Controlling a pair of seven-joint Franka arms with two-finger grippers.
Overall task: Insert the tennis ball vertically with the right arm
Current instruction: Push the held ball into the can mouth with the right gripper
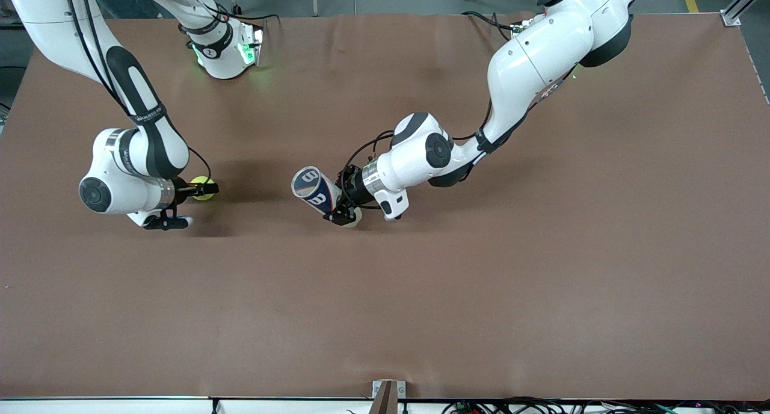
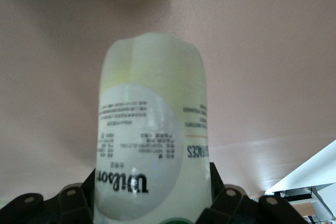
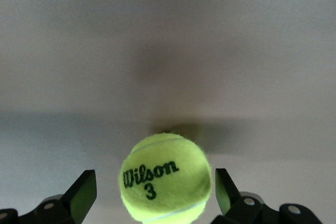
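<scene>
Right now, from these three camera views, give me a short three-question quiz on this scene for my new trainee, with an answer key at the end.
1. True or false: the right gripper is clamped on the tennis ball.
2. Which thing does the left gripper hold? A) the tennis ball B) the ball can C) nothing
3. Fill in: the word printed on the ball above the 3 is ____.

Key
1. False: its fingers stand apart on either side of the ball, not touching it.
2. B: it holds the tilted can.
3. Wilson

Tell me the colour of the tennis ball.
The tennis ball is yellow-green with black Wilson lettering; the right wrist view shows it best.
</scene>
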